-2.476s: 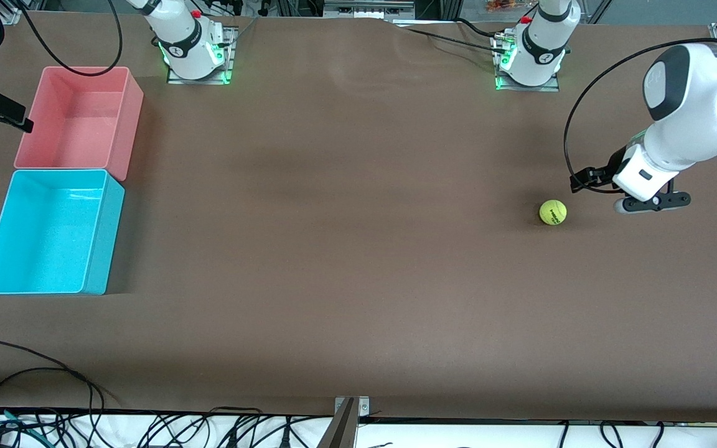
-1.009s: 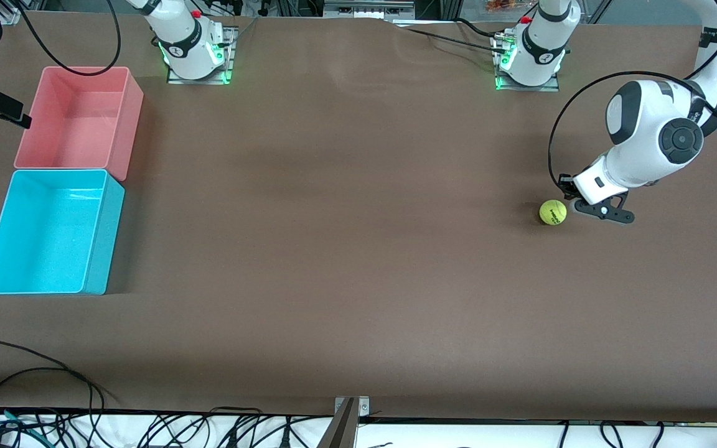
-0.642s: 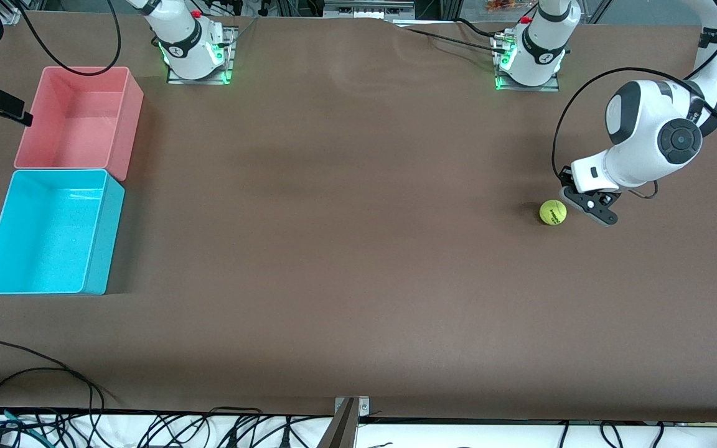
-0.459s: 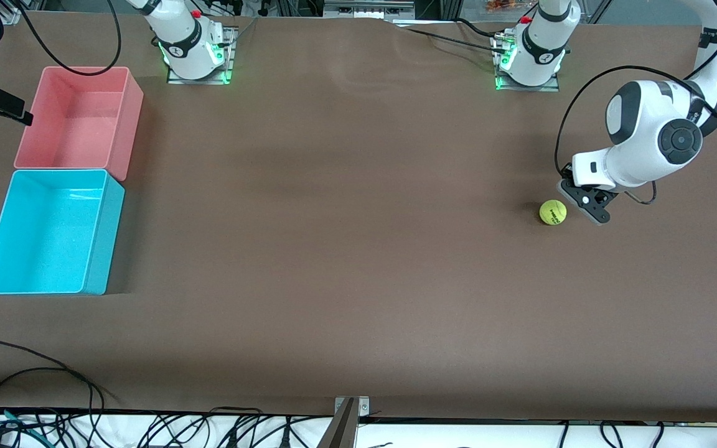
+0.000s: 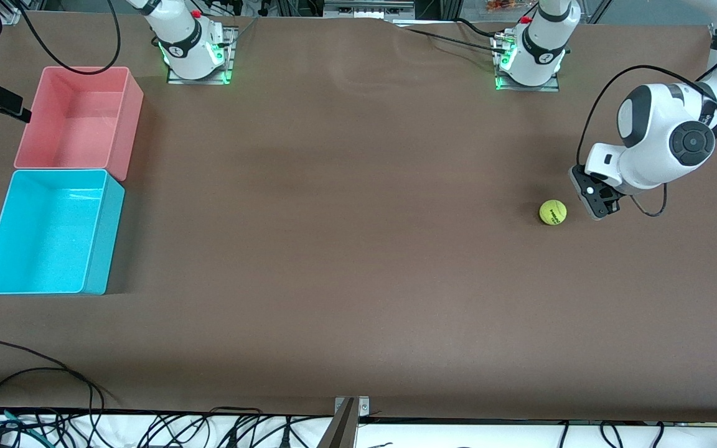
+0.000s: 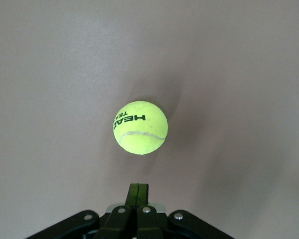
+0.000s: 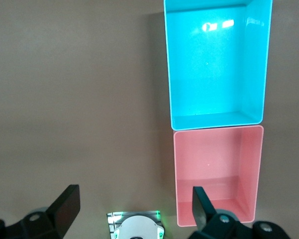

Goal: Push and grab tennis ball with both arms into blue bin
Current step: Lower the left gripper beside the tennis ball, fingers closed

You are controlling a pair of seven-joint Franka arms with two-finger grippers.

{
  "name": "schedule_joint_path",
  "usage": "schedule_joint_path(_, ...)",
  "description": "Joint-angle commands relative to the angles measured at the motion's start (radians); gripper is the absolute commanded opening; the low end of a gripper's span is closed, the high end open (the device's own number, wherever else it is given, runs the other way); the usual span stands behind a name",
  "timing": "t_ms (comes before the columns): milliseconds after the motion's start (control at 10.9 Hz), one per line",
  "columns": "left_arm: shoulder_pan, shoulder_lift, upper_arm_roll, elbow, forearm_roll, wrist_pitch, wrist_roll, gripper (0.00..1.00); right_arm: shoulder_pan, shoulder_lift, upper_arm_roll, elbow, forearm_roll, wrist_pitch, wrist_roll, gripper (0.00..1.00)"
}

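The tennis ball [image 5: 552,212] sits on the bare brown table [image 5: 346,249] toward the left arm's end, well apart from both bins, its dark lettering turned up toward the left wrist camera [image 6: 140,127]. The left hand [image 5: 596,202] hovers higher than the ball, on the side away from the bins; its fingers [image 6: 138,195] are pressed together with nothing between them, and a small gap of table shows between their tips and the ball, so they look apart rather than touching — though from the front view alone that gap is hard to judge. The left arm [image 5: 666,143] bends down to it from the table's edge. At the right arm's end stands the blue bin [image 5: 104,236], holding nothing, with the pink bin [image 5: 131,118] touching it end to end, farther from the front camera. The right hand [image 7: 134,211] waits high over the table near its own base [image 5: 193,50], fingers spread wide and holding nothing; in the front view only a dark part of it shows at the frame's edge beside the pink bin — its wrist camera looks down on both bins [image 7: 216,119] [image 7: 216,177]
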Motion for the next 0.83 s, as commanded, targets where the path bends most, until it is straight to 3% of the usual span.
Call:
schedule_joint_path(0, 0.026, 0.027, 0.005, -0.007, 0.031, 0.075, 0.173, 0.0, 0.0, -0.005, -0.003, 0.014, 0.003, -0.02, -0.009, 1.0)
schedule_joint_path(734, 0.038, 0.135, 0.006, -0.018, -0.068, 0.168, 0.387, 0.0, 0.0, -0.007, -0.005, 0.014, 0.003, -0.02, -0.009, 1.0)
